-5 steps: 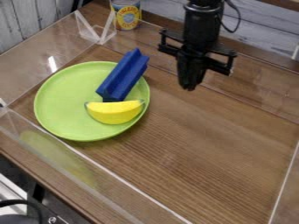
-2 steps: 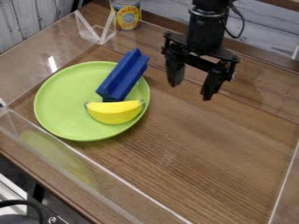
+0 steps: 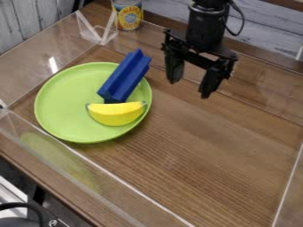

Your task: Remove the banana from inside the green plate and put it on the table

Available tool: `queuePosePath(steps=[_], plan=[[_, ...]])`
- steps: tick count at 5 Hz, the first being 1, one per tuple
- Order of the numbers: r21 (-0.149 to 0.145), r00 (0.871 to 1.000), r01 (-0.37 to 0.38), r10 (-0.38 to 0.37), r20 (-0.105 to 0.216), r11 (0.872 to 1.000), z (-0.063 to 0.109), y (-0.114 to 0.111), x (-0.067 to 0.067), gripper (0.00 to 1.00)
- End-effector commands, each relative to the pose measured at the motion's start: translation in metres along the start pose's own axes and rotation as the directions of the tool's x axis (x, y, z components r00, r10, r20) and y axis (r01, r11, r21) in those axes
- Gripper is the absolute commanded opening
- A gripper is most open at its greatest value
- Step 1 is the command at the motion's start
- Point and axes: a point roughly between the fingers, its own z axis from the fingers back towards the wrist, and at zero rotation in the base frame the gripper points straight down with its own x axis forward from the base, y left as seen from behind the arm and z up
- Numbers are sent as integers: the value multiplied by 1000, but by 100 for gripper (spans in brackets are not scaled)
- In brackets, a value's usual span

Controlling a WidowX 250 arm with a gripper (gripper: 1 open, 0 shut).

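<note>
Opened claw (image 3: 190, 78); banana (image 3: 116, 113) lies unmoved, long axis left-right, ends upward.

Arm: a single black arm enters from the top edge of the view, its wrist column standing close to vertical.
Wrist: dark cylindrical housing above a short crossbar that carries the two fingers.
Claw (image 3: 190, 79): points straight down, jaws spread wide apart with a clear gap between them.
Fingers (image 3: 174, 69): two black, slim prongs hanging roughly parallel; the one nearer the camera reaches lower in the view.
Contents: nothing between the fingers.
Contact: fingertips hang above the desk (image 3: 225, 160); whether they touch it cannot be told.
</note>
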Motion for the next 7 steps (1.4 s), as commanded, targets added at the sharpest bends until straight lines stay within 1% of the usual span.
queuePosePath(steps=[1, 3, 4, 5, 7], plan=[[11, 999, 1, -1, 32, 1000, 10, 7, 4, 100], [27, 1000, 11, -12, 14, 1000, 6, 16, 3, 100], [29, 1000, 4, -4, 8, 1000, 4, 22, -2, 100], [33, 1000, -6, 6, 5, 999, 4, 30, -9, 100], [39, 999, -37, 36, 14, 999, 9, 45, -29, 100]])
